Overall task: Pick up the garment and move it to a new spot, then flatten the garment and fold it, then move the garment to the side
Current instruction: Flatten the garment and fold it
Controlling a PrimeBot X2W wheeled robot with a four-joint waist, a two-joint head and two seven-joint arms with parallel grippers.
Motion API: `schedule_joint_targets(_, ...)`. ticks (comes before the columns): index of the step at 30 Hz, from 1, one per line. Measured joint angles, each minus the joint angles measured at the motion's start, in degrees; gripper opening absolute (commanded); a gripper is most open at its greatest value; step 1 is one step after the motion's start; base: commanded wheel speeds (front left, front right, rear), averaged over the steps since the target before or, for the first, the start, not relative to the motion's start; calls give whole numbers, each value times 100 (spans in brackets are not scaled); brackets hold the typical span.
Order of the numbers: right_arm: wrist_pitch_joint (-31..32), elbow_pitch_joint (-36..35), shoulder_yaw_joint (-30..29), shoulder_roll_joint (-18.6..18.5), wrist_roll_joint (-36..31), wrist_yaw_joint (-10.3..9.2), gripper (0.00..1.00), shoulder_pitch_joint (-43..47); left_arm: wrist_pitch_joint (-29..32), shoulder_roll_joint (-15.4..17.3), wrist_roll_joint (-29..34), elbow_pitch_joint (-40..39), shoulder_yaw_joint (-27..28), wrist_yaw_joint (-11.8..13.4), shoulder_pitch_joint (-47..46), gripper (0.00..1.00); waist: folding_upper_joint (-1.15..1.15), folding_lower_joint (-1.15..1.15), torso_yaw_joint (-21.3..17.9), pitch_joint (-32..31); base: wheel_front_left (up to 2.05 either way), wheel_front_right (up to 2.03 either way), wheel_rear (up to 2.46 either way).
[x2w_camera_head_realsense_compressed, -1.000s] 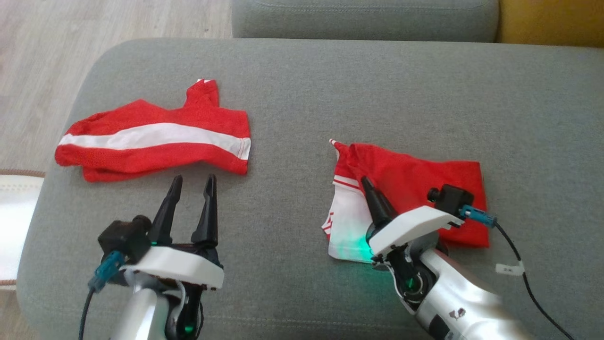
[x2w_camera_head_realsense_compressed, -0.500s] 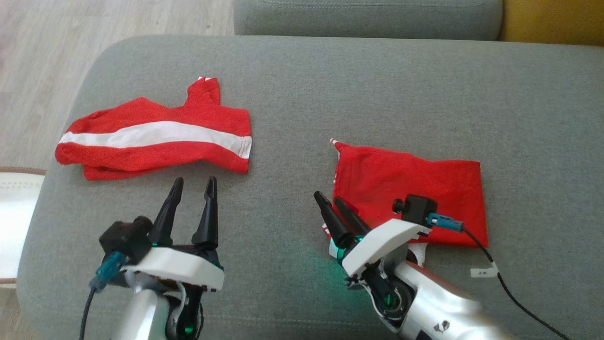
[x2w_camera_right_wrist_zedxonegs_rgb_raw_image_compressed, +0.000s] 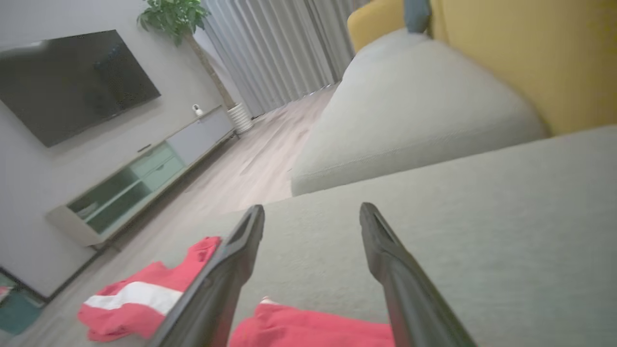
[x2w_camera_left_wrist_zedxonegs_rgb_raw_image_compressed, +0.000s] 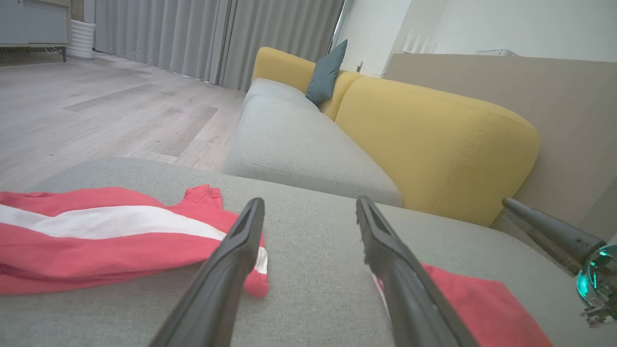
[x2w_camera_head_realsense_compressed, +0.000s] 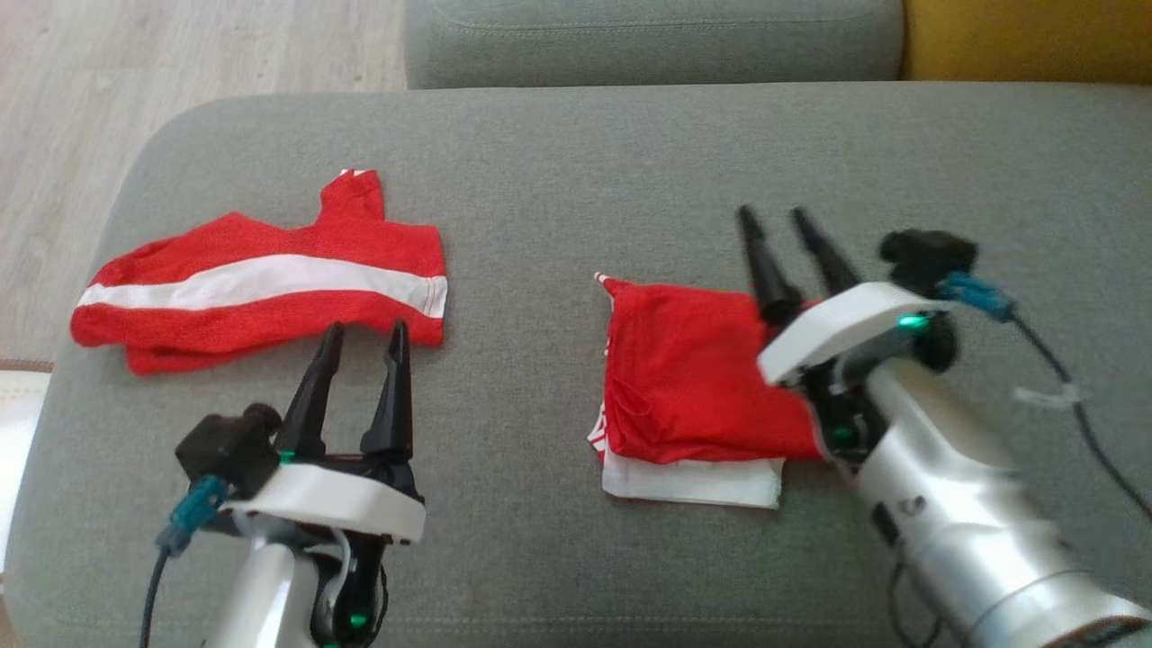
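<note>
The folded red garment point(x2w_camera_head_realsense_compressed: 693, 378) lies on the grey cushion point(x2w_camera_head_realsense_compressed: 576, 162), with a white layer showing along its near edge. My right gripper point(x2w_camera_head_realsense_compressed: 771, 213) is open and holds nothing. It hovers over the garment's far right part, and its forearm covers the right edge. In the right wrist view the right gripper point(x2w_camera_right_wrist_zedxonegs_rgb_raw_image_compressed: 312, 208) points past the garment point(x2w_camera_right_wrist_zedxonegs_rgb_raw_image_compressed: 313, 332) at bare cushion. My left gripper point(x2w_camera_head_realsense_compressed: 367, 328) is open and empty, just short of a second red garment with a white stripe point(x2w_camera_head_realsense_compressed: 261, 279). The left wrist view shows the left gripper point(x2w_camera_left_wrist_zedxonegs_rgb_raw_image_compressed: 309, 202) between the two garments.
The cushion's rounded left edge drops to wooden floor point(x2w_camera_head_realsense_compressed: 81, 90). Another grey seat point(x2w_camera_head_realsense_compressed: 648, 36) and a yellow sofa back point(x2w_camera_head_realsense_compressed: 1026, 36) lie beyond. A cable point(x2w_camera_head_realsense_compressed: 1089, 432) trails from my right wrist. Bare cushion stretches between the garments and to the far right.
The right gripper opened and let go of the garment's left edge, which now lies folded over. The arm swung across to the garment's far right side. The head camera shifted slightly.
</note>
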Motion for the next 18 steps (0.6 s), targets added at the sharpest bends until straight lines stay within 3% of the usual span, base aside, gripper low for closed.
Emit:
schedule_joint_targets(6,-16,-1014,-1512,-343,-2135,0,100,648,0,1,-69,-194,4,58,-1,100,0,0,-105,0,0,0,0)
schedule_joint_targets(10,-16,-1894,-2208,-327,-3333,0,100,1416,0,0,-103,-270,1,92,-1,100,0,0,-155,6,0,0,0)
schedule_joint_targets(14,-16,-2739,-2741,-196,-4255,0,100,2124,0,0,-100,-357,-7,93,1,100,0,0,-173,2,0,0,0)
schedule_joint_targets(18,-18,-3171,-3115,0,-4530,0,100,2599,0,1,-91,-365,-5,94,8,100,0,0,-177,-4,0,0,0)
